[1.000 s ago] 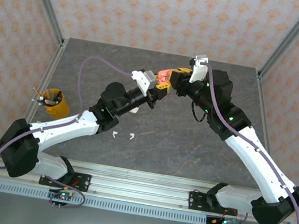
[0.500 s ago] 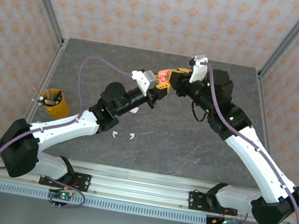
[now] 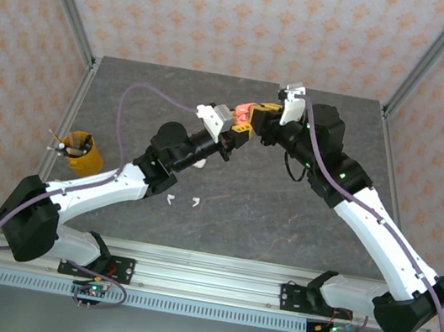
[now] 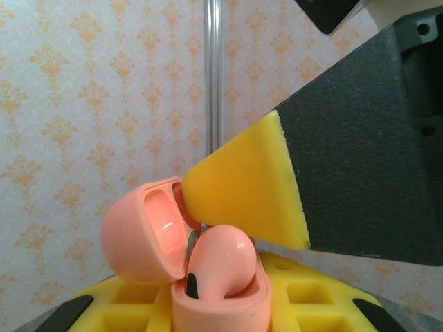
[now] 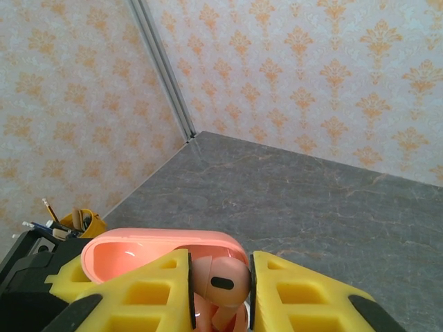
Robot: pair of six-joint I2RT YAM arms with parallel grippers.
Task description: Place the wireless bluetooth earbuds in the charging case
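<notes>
Lying loose on the surface (image 3: 298, 221) by the left arm: 2 white earbuds (image 3: 171, 200). Left gripper (image 3: 237, 128) jaws clamp narrow on the coral-pink charging case (image 4: 221, 311), lid (image 4: 138, 238) flipped open. Pink earbud (image 4: 223, 259) sits partway in, head sticking up. Right gripper (image 5: 220, 270) jaws pinch that head, narrow gap. Bud's prob. light, rigid, slick plastic & easy to squirt out; hold at head, stem down, press gently.

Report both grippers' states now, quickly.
Left gripper: closed, holding the open coral-pink charging case.
Right gripper: closed, holding a coral-pink earbud at the case's opening.
</notes>
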